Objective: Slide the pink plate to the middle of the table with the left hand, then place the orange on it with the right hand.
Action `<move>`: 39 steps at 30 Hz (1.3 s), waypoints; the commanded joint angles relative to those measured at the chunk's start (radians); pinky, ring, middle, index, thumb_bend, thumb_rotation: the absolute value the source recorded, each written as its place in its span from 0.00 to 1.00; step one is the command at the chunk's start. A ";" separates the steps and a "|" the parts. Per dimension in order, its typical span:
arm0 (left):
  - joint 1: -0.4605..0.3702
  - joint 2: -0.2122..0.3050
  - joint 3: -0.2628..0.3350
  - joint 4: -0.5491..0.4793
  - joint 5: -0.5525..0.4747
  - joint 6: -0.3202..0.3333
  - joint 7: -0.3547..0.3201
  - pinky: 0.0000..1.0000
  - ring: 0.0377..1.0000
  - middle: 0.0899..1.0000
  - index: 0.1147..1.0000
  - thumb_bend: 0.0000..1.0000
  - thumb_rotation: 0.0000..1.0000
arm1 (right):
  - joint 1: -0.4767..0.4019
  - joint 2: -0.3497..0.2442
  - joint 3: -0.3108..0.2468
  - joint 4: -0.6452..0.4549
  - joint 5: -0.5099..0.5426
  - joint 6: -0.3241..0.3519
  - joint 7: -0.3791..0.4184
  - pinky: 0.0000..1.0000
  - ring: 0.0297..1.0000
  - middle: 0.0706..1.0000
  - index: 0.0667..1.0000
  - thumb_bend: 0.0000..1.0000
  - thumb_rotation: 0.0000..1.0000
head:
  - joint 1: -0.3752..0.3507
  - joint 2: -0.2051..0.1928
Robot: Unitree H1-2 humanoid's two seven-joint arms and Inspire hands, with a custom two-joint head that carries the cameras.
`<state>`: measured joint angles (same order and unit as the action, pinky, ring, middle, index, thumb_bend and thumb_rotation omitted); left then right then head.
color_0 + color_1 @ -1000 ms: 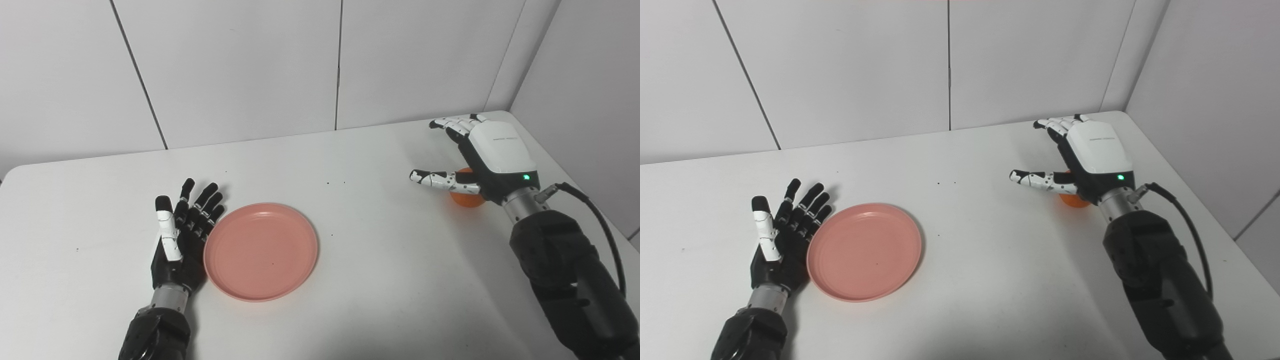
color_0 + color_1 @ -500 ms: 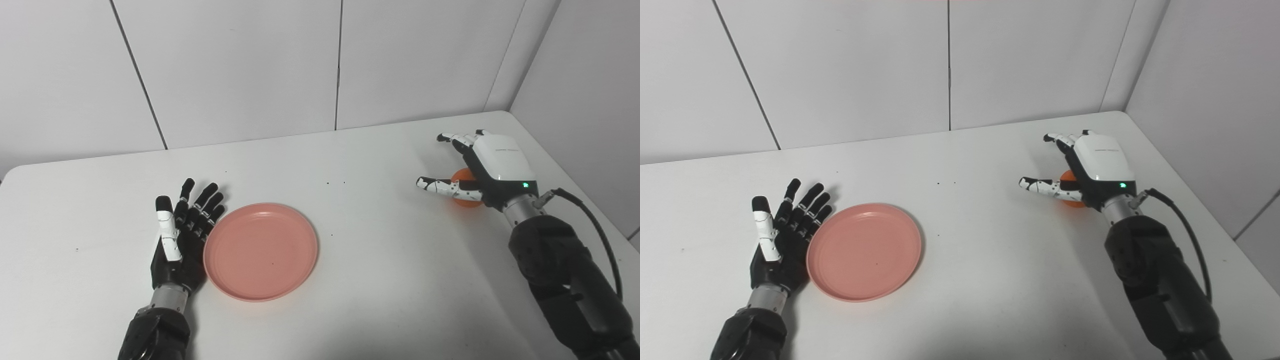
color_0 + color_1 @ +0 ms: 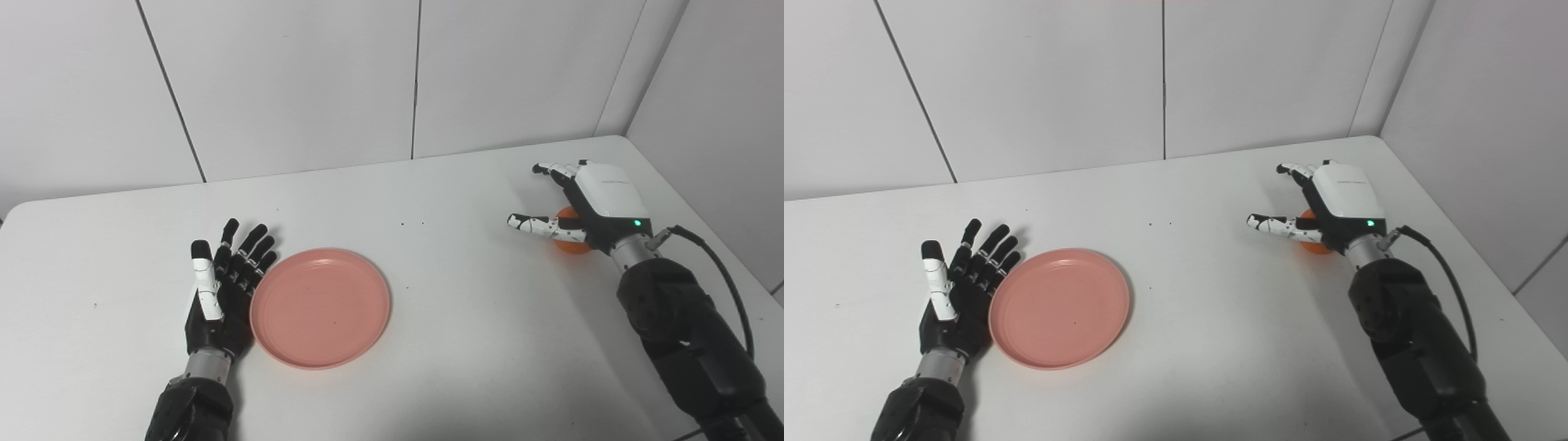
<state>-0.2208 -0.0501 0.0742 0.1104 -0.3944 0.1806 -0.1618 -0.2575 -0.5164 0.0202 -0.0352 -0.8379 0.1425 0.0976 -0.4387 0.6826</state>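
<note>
White bench (image 3: 465, 318): orange (image 3: 569, 236) sits under the spread, empty right hand (image 3: 591, 205), well right of the pink plate (image 3: 320, 306).

Bare table (image 3: 478, 294) between orange (image 3: 568, 236) and plate (image 3: 320, 306).

1. Table (image 3: 478, 318): I see a white, matte top with a rounded far-left corner. Its far edge meets the back wall and its right edge runs along the side wall.
2. Back wall (image 3: 294, 86): I log plain white panels.
3. Slanted seam (image 3: 171, 92): a dark line between panels, leaning left toward the top.
4. Vertical seam (image 3: 416, 79): a dark line, near the middle of the wall.
5. Side wall (image 3: 716, 110): white, on the right, meeting the back wall at a corner seam (image 3: 619, 67).
6. Specks: I count small dark marks on the tabletop, a pair (image 3: 402, 224) mid-table, one (image 3: 407, 288) nearer me, and one (image 3: 94, 304) far left.
</note>
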 commanded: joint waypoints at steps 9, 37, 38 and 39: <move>0.045 0.002 0.000 0.032 0.010 0.070 0.024 0.92 0.89 0.86 0.98 0.98 0.91 | -0.053 -0.057 -0.003 0.091 0.019 -0.082 -0.133 0.85 0.77 0.76 0.76 0.83 0.89 | 0.006 0.003; 0.054 -0.001 -0.004 0.022 0.006 0.072 0.020 0.93 0.88 0.85 0.99 0.98 0.91 | -0.078 -0.089 0.051 0.191 0.031 -0.038 -0.136 0.80 0.79 0.78 0.83 0.86 0.91 | 0.018 0.010; 0.054 -0.001 -0.004 0.020 0.004 0.074 0.020 0.93 0.88 0.84 0.99 0.98 0.91 | -0.077 -0.088 0.053 0.190 0.031 -0.033 -0.133 0.80 0.79 0.78 0.83 0.86 0.90 | 0.018 0.010; 0.054 -0.001 -0.003 0.020 0.003 0.075 0.020 0.93 0.88 0.85 0.99 0.99 0.91 | -0.076 -0.086 0.053 0.188 0.034 -0.030 -0.132 0.80 0.79 0.78 0.83 0.85 0.89 | 0.018 0.010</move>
<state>-0.2124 -0.0512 0.0726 0.1004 -0.3959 0.1819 -0.1623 -0.2999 -0.5779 0.0828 0.1778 -0.8036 0.1022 -0.0255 -0.4218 0.6918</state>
